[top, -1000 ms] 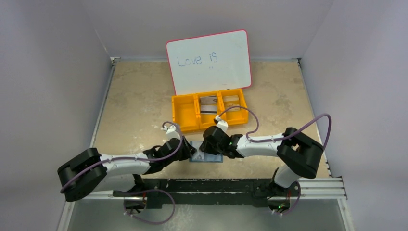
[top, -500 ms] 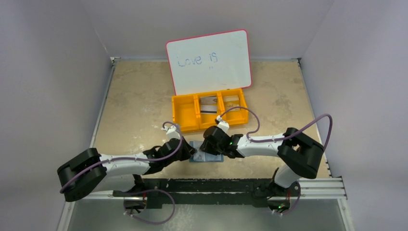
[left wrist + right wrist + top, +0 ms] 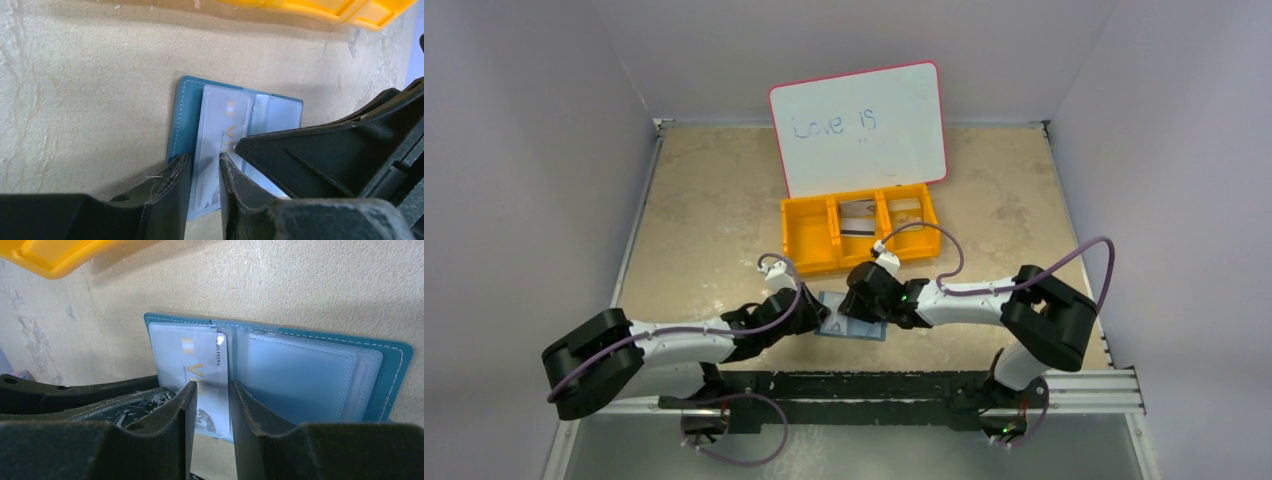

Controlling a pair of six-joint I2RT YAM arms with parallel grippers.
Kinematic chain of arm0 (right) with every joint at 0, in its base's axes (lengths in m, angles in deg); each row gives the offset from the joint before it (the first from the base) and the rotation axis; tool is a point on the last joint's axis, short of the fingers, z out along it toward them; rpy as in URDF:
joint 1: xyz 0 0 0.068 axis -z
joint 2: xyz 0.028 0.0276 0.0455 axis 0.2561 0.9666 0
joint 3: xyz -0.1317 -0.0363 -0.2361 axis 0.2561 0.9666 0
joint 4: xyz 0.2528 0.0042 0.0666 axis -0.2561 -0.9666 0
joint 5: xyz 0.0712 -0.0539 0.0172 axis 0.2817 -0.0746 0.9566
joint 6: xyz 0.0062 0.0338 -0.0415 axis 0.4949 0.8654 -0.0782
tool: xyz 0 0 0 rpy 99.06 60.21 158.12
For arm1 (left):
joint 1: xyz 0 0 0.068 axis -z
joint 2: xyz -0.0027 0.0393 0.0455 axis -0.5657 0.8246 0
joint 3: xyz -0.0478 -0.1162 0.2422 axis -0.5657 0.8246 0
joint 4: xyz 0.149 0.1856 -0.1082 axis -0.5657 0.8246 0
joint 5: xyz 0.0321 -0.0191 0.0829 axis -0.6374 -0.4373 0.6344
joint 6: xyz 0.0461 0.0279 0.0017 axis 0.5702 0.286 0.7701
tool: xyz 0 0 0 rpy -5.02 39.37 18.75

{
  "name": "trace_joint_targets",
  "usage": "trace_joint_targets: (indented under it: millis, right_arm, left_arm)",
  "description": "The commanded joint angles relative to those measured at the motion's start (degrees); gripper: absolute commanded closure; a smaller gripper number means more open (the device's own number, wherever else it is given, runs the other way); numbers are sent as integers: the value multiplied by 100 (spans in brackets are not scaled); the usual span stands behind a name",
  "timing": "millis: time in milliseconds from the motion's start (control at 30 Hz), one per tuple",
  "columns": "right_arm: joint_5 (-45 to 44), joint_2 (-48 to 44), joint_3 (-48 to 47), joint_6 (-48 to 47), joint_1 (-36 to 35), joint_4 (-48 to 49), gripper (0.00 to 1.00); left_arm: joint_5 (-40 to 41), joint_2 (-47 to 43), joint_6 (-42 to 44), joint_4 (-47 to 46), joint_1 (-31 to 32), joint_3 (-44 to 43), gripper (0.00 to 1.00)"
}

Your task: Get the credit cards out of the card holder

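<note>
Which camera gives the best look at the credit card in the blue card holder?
Right wrist: the credit card sits close and centred, its lettering partly legible. Left wrist shows it too, partly blocked. Top external shows only a pale speck on the card holder.

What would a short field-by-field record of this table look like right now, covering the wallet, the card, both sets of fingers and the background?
Holder: teal-blue bifold wallet, open flat on the beige table
Card: pale silver plastic card, sticking out of its pocket towards the wallet's middle fold
Left: left arm's fingers apart, straddling the card
Right: right arm's fingers apart, straddling the same card
Behind: orange three-compartment bin, pink-rimmed whiteboard
</note>
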Motion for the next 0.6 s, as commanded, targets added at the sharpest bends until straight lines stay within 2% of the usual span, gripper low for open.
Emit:
trace_joint_targets:
  millis: [0,100,367,567]
  right_arm:
    - [-28,30,34,-20,34,-122,66]
    - [-32,18,53,-22,41,-97,66]
    - [-28,4,60,17,44,-117,66]
    - [-130,-131,79,258,53,-340,66]
  left_arm:
    - [365,-50,157,723,7,-133,73]
    - [381,-49,213,800,7,-162,78]
    - [-114,491,351,123,2,-171,98]
    - [79,589,335,360,7,-194,100]
